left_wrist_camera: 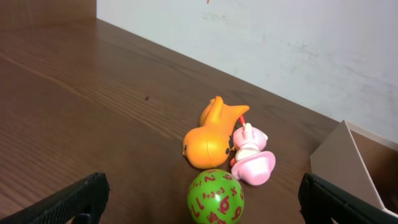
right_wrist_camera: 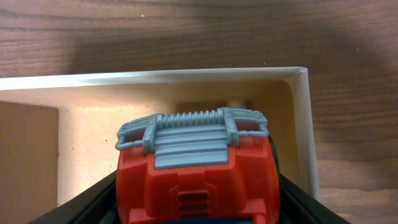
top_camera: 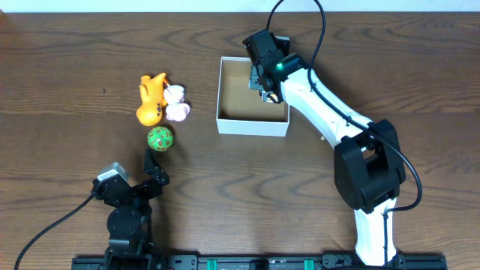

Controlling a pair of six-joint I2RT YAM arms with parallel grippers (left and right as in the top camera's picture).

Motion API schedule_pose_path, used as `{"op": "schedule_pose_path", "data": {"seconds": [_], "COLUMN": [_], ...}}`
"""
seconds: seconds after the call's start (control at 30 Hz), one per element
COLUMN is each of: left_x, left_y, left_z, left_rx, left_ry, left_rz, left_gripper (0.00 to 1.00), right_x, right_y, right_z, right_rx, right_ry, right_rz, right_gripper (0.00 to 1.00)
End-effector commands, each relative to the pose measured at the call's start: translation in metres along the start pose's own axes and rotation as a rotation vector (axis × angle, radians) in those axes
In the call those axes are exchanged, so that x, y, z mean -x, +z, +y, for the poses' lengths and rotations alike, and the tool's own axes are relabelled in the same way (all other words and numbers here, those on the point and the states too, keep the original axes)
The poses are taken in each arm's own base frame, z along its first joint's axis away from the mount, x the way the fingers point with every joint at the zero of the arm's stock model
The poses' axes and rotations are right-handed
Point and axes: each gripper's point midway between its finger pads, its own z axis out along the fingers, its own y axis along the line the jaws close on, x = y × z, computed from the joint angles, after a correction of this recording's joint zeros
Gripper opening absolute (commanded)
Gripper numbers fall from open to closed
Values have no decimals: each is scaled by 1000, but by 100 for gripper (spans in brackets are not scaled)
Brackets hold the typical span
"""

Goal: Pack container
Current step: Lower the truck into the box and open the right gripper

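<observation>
Right gripper (top_camera: 266, 84) grasps the red toy truck (right_wrist_camera: 196, 174) over the container (top_camera: 251, 126), which sits mid-table toward the far edge, left gripper (top_camera: 155, 166) gaping empty; I'd lower the truck near the cardboard floor, clear of the corner wall, before letting go.

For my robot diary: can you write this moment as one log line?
left claw: open, empty, near green ball | right claw: holding red toy truck over container | unpacked: orange duck, pink toy
</observation>
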Motion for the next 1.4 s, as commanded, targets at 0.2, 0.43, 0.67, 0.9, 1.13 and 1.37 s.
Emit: {"op": "schedule_pose_path", "data": {"seconds": [0.2, 0.43, 0.67, 0.9, 1.13, 1.37], "left_x": [-14, -14, -14, -14, -14, -14], "left_y": [3, 3, 3, 3, 3, 3], "left_z": [6, 6, 6, 6, 6, 6], "left_rx": [20, 19, 19, 19, 19, 19], "left_ry": [31, 31, 31, 31, 31, 31], "left_rz": [31, 31, 31, 31, 31, 31], "left_gripper": [98, 98, 98, 98, 98, 98], "right_x": [-2, -9, -27, -30, -31, -31], "right_y": [7, 6, 5, 5, 5, 5], "right_z": [-1, 6, 4, -2, -5, -5], "right_rx": [-2, 43, 44, 25, 20, 20], "right_ry": [8, 7, 23, 24, 28, 27], "right_rz": [7, 45, 129, 147, 152, 153], "right_gripper": [68, 34, 42, 47, 63, 81]}}
